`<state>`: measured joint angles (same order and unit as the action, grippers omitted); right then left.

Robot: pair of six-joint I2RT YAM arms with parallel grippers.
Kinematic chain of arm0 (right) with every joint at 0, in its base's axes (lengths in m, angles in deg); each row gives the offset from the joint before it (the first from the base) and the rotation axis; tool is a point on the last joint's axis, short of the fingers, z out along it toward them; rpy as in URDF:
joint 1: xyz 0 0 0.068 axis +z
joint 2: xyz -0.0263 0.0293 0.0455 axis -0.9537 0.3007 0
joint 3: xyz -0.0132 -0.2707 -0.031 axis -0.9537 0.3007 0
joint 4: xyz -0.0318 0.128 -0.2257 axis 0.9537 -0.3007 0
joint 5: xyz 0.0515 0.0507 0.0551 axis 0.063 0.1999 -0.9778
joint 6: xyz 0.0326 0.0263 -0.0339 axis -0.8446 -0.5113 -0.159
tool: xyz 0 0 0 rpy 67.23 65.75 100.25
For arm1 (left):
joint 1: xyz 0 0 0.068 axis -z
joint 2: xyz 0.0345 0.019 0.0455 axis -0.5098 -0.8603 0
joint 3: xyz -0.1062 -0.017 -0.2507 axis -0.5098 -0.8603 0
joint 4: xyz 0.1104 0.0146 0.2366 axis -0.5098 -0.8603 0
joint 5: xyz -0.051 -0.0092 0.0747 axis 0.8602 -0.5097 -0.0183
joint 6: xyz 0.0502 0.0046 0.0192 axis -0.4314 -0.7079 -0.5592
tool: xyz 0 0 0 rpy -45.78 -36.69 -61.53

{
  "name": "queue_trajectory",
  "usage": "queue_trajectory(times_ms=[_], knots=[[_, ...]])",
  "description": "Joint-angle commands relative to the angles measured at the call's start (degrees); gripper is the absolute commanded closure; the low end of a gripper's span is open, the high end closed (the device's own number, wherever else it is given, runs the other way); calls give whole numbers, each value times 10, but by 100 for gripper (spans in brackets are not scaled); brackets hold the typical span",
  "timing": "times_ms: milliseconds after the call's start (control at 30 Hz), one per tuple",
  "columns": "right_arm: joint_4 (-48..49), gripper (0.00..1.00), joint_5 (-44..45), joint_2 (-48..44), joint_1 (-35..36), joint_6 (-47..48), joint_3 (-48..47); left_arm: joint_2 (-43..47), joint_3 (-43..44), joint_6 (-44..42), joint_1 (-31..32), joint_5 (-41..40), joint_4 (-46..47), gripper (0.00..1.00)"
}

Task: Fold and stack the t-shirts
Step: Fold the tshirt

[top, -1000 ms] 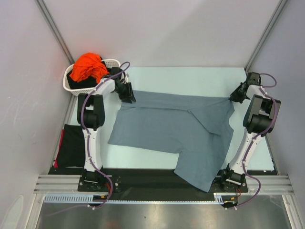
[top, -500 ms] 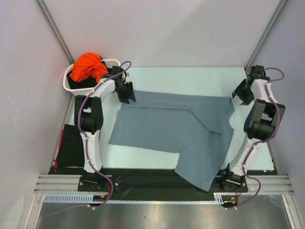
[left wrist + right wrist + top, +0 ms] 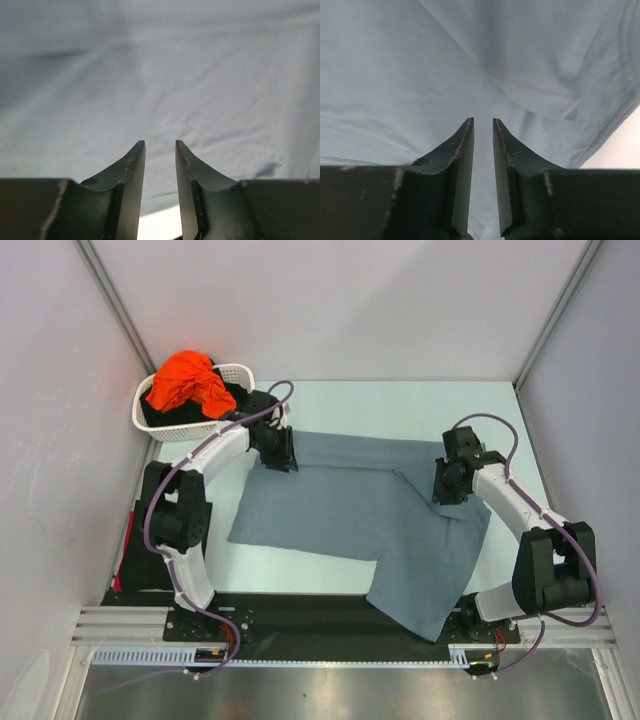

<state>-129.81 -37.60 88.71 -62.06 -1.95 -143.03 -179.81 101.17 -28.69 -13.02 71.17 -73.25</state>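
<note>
Grey shirt [image 3: 370, 515] lies spread across the table [image 3: 400, 405], one end drooping over the near edge, laid flat so I can fold it. My left claw [image 3: 159, 150] hovers over its far left corner, my right claw [image 3: 483, 125] over the folded sleeve; both narrowly parted, pinching nothing.

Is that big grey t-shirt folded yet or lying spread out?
Mostly spread: the grey t-shirt lies flat across the table, only its far side and right sleeve turned inward.

White arm links, black joints, purple looping cables, dark scuffed tapered jaws
</note>
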Motion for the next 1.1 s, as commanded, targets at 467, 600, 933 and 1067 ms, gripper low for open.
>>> queue_trajectory(times_ms=[467,600,933,1067], knots=[[149,66,-10,50,15,-23,94,217,-148,16,48,-25,-21,61],[151,65,2,101,-1,-17,55,226,-150,15,48,-24,-19,61],[137,62,48,206,-23,-16,-77,219,-119,-11,48,-36,-42,60],[121,61,71,253,-38,10,-160,211,-114,-16,48,-30,-43,60]])
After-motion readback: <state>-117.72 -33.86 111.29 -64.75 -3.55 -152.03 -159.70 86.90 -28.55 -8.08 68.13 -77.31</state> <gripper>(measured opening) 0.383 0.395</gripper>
